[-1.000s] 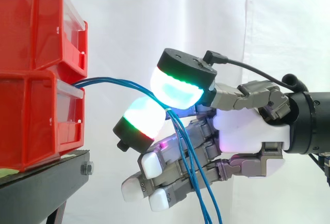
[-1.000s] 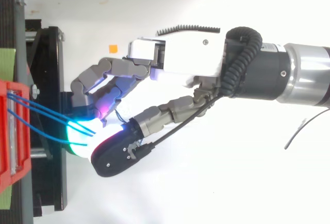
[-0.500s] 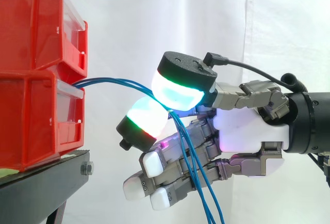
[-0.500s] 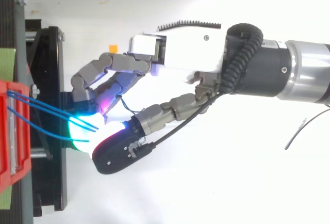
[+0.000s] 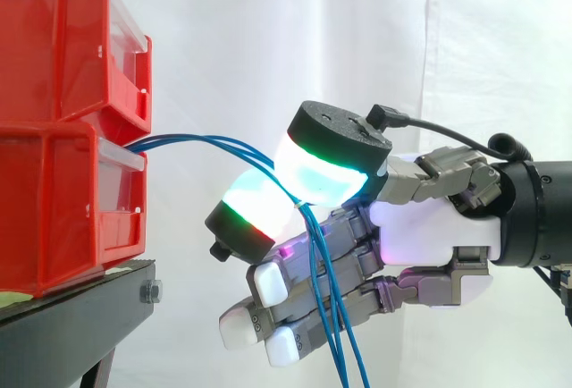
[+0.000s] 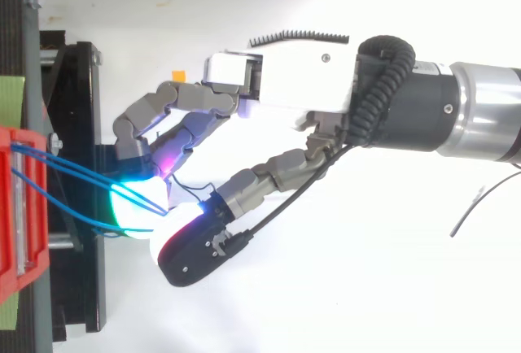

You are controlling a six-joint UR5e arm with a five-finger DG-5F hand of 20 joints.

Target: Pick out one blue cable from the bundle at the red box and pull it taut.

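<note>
Several blue cables [image 5: 192, 138] run from lower red box [image 5: 54, 209] to robot hand [image 5: 429, 227], pinched between two glowing pads [image 5: 323, 173], loose ends hanging below.

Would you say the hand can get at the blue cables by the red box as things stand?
Likely yes: the blue cables run from the red box to the hand, pinched between its pads; nothing blocks them.

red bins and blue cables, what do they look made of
The red bins look like glossy moulded plastic: ribbed walls, shiny highlights. The blue cables look like thin wire in smooth blue insulation, probably plastic or rubber: they bend in soft curves.
</note>
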